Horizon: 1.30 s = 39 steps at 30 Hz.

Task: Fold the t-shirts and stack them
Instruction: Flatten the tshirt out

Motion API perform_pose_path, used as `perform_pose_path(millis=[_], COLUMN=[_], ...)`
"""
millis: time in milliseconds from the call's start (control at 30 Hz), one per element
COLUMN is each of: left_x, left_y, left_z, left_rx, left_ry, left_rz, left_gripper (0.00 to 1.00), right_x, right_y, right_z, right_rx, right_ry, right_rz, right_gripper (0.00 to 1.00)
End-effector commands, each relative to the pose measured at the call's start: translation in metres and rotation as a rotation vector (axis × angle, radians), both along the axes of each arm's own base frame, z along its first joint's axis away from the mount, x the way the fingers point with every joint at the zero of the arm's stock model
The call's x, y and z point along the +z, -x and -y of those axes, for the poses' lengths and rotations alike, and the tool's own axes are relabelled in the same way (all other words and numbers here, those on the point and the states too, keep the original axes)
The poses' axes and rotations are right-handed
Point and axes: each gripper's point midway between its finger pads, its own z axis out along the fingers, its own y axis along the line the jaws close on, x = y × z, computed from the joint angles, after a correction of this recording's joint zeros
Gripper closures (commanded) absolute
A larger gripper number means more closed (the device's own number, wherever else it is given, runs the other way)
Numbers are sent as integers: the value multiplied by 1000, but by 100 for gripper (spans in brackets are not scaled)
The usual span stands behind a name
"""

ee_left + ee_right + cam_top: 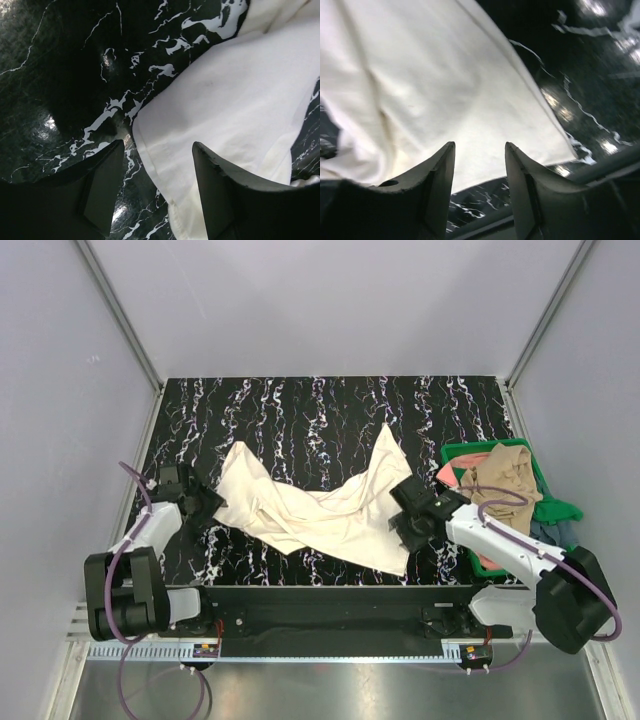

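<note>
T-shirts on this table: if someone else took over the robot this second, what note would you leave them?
The left gripper is open over the cream t-shirt at its left edge.
The right gripper is open over its right edge.
The cream t-shirt lies crumpled and unfolded on the table.
The tan t-shirt, pink t-shirt and grey-blue t-shirt are heaped at the green bin.
Done: nothing is folded or stacked.
Left: fold all four and stack them.

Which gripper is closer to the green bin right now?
Right. The right gripper sits beside the green bin; the left gripper is across the cream shirt, at its other end.
</note>
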Motion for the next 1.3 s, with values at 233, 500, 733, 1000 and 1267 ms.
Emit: perform_pose_path(millis=[233, 500, 733, 1000, 1267], left_x=[-2, -7, 9, 48, 68], left_y=[-21, -23, -32, -41, -38], left_z=[-8, -6, -6, -9, -9], left_rx=[70, 52, 51, 48, 52], left_ry=[-6, 4, 5, -17, -33], left_rz=[73, 70, 126, 227, 293], left_gripper=[45, 65, 99, 100, 100], right_x=[65, 26, 5, 14, 30], right_y=[-151, -198, -220, -183, -63], right_z=[53, 33, 18, 36, 15], right_rx=[71, 146, 189, 118, 19], right_ry=[101, -3, -50, -3, -150], right_rz=[361, 297, 299, 152, -12], right_gripper=[49, 50, 51, 54, 51])
